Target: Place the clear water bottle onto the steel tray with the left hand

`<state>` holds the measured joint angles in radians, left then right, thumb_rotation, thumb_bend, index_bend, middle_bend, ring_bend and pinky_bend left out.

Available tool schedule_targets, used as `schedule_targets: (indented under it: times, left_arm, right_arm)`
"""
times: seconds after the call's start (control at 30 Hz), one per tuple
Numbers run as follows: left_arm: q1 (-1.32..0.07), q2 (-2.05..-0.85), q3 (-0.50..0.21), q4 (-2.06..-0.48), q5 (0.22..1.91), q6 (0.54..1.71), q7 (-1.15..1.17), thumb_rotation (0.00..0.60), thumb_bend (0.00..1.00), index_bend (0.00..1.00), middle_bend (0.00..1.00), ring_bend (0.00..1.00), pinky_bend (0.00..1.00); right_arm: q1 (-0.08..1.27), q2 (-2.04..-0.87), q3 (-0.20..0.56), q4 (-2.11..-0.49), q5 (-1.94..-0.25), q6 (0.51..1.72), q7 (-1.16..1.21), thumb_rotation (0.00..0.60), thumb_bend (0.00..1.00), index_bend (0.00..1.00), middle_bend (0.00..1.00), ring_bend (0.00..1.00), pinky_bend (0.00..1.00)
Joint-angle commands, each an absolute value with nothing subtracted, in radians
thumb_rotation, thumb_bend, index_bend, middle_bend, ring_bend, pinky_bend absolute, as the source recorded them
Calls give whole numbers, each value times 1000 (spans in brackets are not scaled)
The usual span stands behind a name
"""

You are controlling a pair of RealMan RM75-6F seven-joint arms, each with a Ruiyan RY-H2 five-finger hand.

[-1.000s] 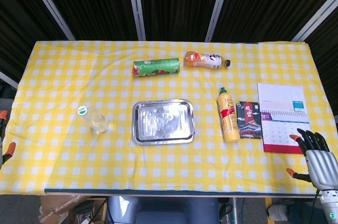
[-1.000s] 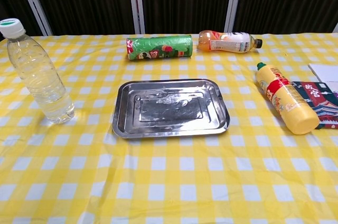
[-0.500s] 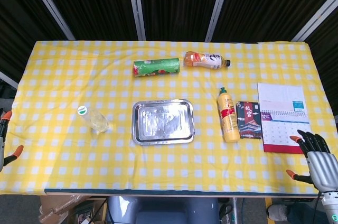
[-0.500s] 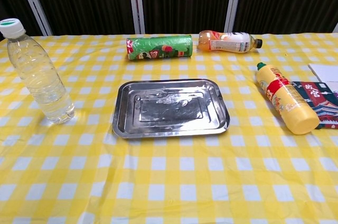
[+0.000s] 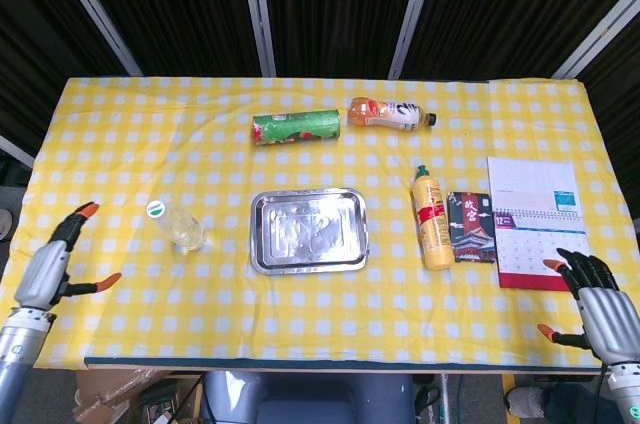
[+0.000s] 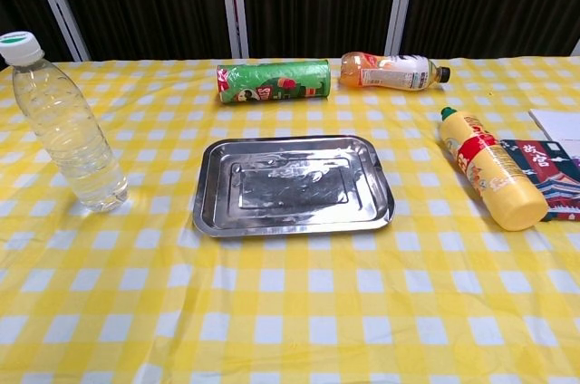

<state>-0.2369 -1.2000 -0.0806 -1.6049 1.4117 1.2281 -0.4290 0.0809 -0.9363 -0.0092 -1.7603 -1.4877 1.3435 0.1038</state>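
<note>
A clear water bottle (image 6: pixel 63 126) is standing upright on the yellow checked tablecloth (image 6: pixel 290 312), left of a steel tray (image 6: pixel 292 185) and apart from it. The left hand (image 5: pixel 55 259) is hovering at the table's left edge, fingers spread, holding nothing. The right hand (image 5: pixel 595 299) is waiting released near a calendar (image 5: pixel 535 219).

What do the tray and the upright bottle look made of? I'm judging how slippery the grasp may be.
Tray: seemingly bare metal, shiny, mirroring light. Upright bottle: apparently clear thin plastic, smooth and ribbed, with a white cap.
</note>
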Motion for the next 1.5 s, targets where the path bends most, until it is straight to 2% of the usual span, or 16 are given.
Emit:
schedule_targets:
  times: [0.03, 0.53, 0.9, 1.03, 1.1, 1.27, 1.37, 1.5]
  left_arm:
    - [-328, -1296, -103, -1566, 1393, 1101, -512, 600, 188, 7, 0, 0, 0]
    - [-378, -1461, -151, -1438, 1390, 1118, -604, 600, 177, 13, 0, 0, 0]
    - [-420, -1615, -169, -1258, 1335, 1072, -605, 600, 212, 53, 13, 0, 0]
    - [-430, -1665, -181, -1196, 1329, 1074, -632, 600, 317, 145, 128, 0, 10]
    - [-436, -1694, -193, -1163, 1327, 1081, -652, 600, 378, 207, 204, 13, 68]
    - [-456, -1760, -214, -1105, 1343, 1117, -677, 600, 469, 424, 425, 169, 239]
    - [-461, -1780, -225, -1093, 1354, 1150, -681, 600, 509, 522, 521, 258, 329]
    - [-446, -1758, -251, -1139, 1361, 1212, -715, 600, 562, 589, 593, 336, 416]
  right_arm:
    - [81, -930, -11, -1763, -1487, 1339, 116, 600, 158, 201, 98, 61, 45]
    - [72, -909, -15, -1762, -1501, 1352, 169, 600, 157, 201, 98, 61, 45]
    - [70, -895, -17, -1760, -1500, 1347, 214, 600, 158, 201, 98, 61, 45]
    - [69, -891, -17, -1757, -1496, 1344, 225, 600, 158, 201, 98, 61, 45]
    - [70, -888, -18, -1757, -1493, 1339, 230, 600, 158, 201, 98, 61, 45]
    - [69, -885, -20, -1757, -1496, 1338, 234, 600, 157, 203, 98, 61, 45]
    - [70, -883, -21, -1759, -1492, 1332, 233, 600, 158, 212, 98, 61, 45]
    - [72, -879, -21, -1761, -1486, 1323, 234, 600, 158, 213, 98, 61, 45]
